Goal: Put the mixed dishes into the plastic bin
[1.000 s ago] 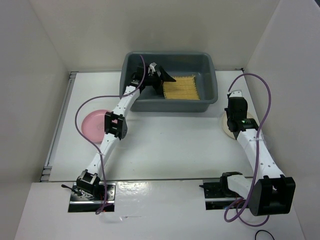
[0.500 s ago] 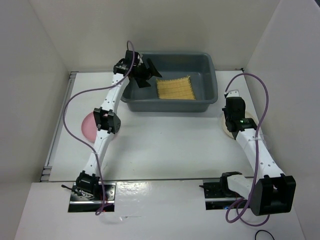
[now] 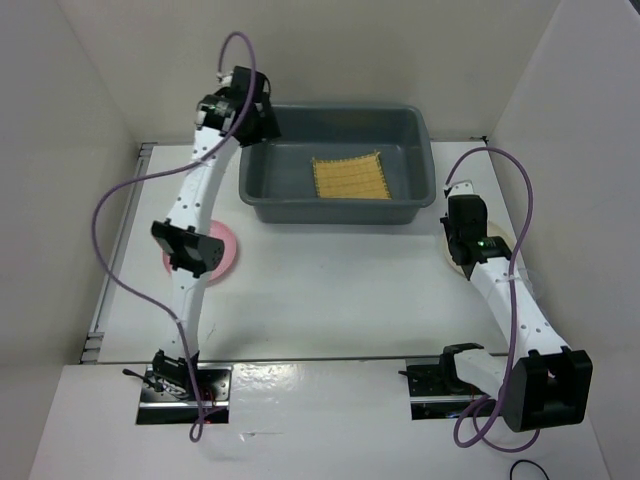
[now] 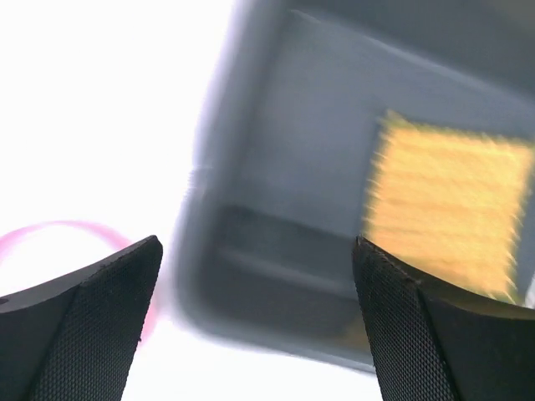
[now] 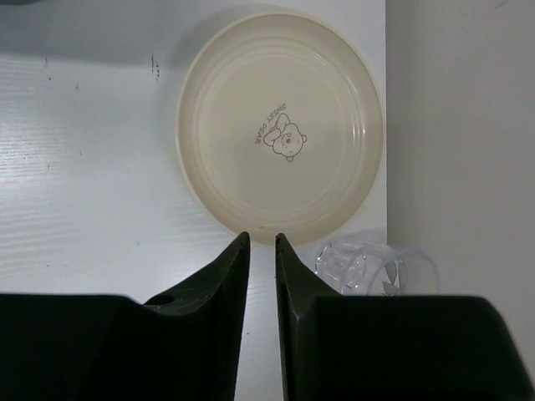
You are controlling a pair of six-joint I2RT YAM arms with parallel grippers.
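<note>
The grey-blue plastic bin (image 3: pixel 330 205) stands at the back middle of the table. The yellow woven mat (image 3: pixel 349 177) lies flat inside it and shows blurred in the left wrist view (image 4: pixel 447 213). My left gripper (image 3: pixel 262 122) is open and empty, raised above the bin's far left corner (image 4: pixel 255 259). The pink plate (image 3: pixel 222 256) lies at the left, partly under my left arm. My right gripper (image 5: pixel 262 241) is shut and empty, raised well above the near rim of the cream plate (image 5: pixel 280 125). A clear plastic cup (image 5: pixel 368 267) lies on its side beside that plate.
White walls close in the table at the left, back and right. The right wall (image 5: pixel 460 125) stands right beside the cream plate and the cup. A metal rail (image 3: pixel 118 250) runs along the table's left edge.
My left gripper has risen out of the bin and swung back to the left, leaving the yellow mat flat in the bin. The right arm has barely moved.
</note>
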